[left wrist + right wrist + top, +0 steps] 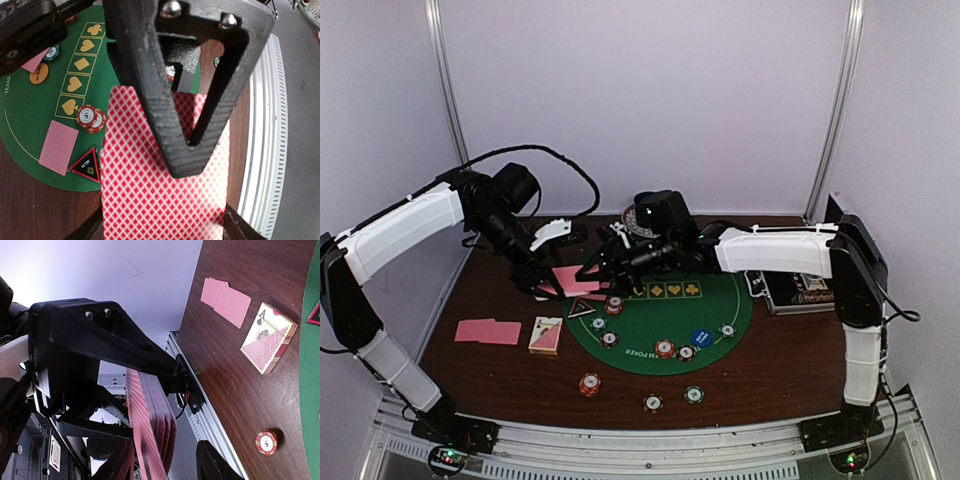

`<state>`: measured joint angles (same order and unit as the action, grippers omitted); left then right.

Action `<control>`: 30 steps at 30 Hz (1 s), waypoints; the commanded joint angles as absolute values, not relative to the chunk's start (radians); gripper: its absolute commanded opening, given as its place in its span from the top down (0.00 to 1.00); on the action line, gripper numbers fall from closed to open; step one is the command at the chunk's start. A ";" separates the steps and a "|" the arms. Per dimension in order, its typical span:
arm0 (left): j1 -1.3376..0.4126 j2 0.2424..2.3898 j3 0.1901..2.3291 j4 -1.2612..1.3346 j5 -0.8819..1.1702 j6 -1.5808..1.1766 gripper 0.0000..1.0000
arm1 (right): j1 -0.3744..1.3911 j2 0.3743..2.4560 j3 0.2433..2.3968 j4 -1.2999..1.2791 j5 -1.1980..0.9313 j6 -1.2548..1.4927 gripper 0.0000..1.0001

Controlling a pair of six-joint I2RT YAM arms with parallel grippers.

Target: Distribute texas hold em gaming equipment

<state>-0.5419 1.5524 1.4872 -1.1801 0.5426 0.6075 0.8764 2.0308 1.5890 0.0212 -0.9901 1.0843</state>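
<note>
Your left claw (550,280) is clamped on a stack of pink-backed cards (135,200), held above the counter (500,385) at the left rim of the green mat (720,350). In the left wrist view its two fingers grip the stack by its side edges.

Your right claw (598,268) has its jaws spread, and in the right wrist view the free end of the stack sits between its two fingers (212,462). You can't tell from that view whether either finger touches the cards.

On the mat:
- single card (58,146), face down, near the left rim
- triangle marker (86,163) just beside it, at the mat's edge
- red-and-white chip (90,118) just above the triangle marker in the left wrist view, under the row of suit symbols
- orange disc (38,73), partly under the right claw in the left wrist view
- blue disc (701,338) on the near right part of the mat, with a few more striped chips around it

On the bare counter:
- two cards (488,331), face down and overlapping, at the far left
- card box (546,335) just right of them, between them and the mat
- orange chip (590,384) near the front edge, below the mat
- white chip (653,403) and green chip (693,395) to its right, each apart from the others
</note>
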 commanded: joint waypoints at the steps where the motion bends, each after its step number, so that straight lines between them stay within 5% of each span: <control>1: -0.535 1.540 1.504 -1.156 0.572 0.606 1.00 | 0.860 1.964 1.568 -0.016 -1.001 1.069 0.55; 18: -0.535 1.548 1.493 -1.157 0.556 0.618 1.00 | 0.851 1.925 1.554 -0.004 -1.033 1.110 0.87; 30: -0.535 1.548 1.490 -1.156 0.545 0.621 1.00 | 0.820 1.884 1.497 -0.003 -1.044 1.126 1.00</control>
